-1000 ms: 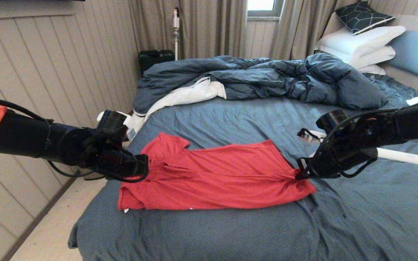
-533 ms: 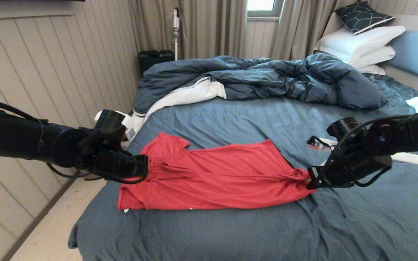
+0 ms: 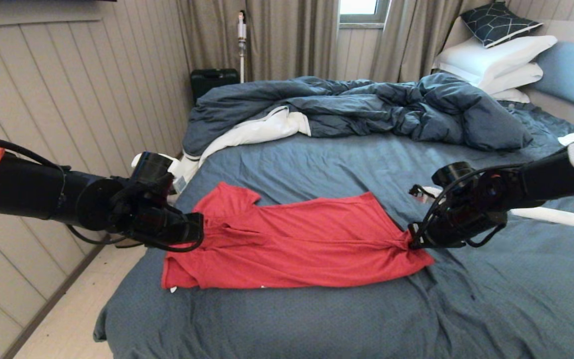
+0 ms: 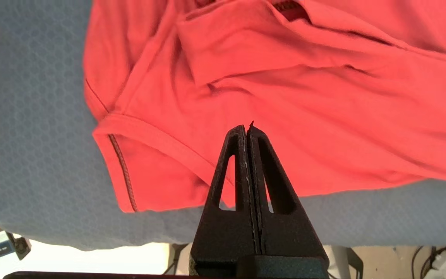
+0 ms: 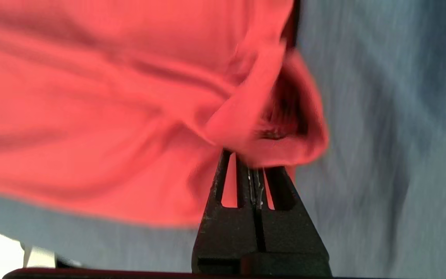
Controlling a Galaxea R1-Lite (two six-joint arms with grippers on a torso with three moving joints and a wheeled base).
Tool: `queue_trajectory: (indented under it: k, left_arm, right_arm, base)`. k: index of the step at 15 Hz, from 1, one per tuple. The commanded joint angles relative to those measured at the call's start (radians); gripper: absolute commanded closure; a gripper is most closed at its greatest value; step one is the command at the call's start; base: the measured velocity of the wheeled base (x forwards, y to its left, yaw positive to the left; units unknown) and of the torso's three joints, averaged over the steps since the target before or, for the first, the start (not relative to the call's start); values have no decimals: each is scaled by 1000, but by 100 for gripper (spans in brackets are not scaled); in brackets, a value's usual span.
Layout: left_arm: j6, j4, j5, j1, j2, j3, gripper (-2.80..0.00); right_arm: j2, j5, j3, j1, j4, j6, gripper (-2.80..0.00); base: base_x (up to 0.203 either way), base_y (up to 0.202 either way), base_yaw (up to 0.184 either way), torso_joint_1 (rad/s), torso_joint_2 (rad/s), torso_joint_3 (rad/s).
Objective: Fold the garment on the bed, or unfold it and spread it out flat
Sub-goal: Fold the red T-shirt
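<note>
Garment [image 3: 292,244]: red T-shirt, lying crosswise on the bed [image 3: 317,319] sheet near its foot, rumpled. Left gripper [image 3: 198,230]: at the sleeve end, fingers pressed together, pinching thin fabric. Right gripper [image 3: 411,242]: at the opposite edge, fingers pinching bunched cloth. Duvet [image 3: 366,107]: heaped beyond.

No text, label, brand, number or sign can be read anywhere in these views.
</note>
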Motion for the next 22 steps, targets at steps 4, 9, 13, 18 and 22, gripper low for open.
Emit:
queue_trajectory:
  k: [4,9,13,18,22]
  left_arm:
    - [-2,-1,0,0,18,-4,0]
    - [-5,-39,8,0,27,5,0]
    - [-9,-40,8,0,25,5,0]
    - [-29,-39,9,0,2,17,0]
    - [-41,-39,5,-2,-40,53,0]
  right_arm:
    - [111,-41,-157,11,-1,22,0]
    - [223,-85,-354,29,0,116,0]
    - [199,-92,-391,36,-2,186,0]
    - [-13,-73,-251,34,-4,192,0]
    - [-164,-38,-5,-7,-3,141,-280]
  base:
    - [0,0,0,0,0,0]
    - [0,0,0,0,0,0]
    - [0,0,0,0,0,0]
    - [0,0,0,0,0,0]
    - [0,0,0,0,0,0]
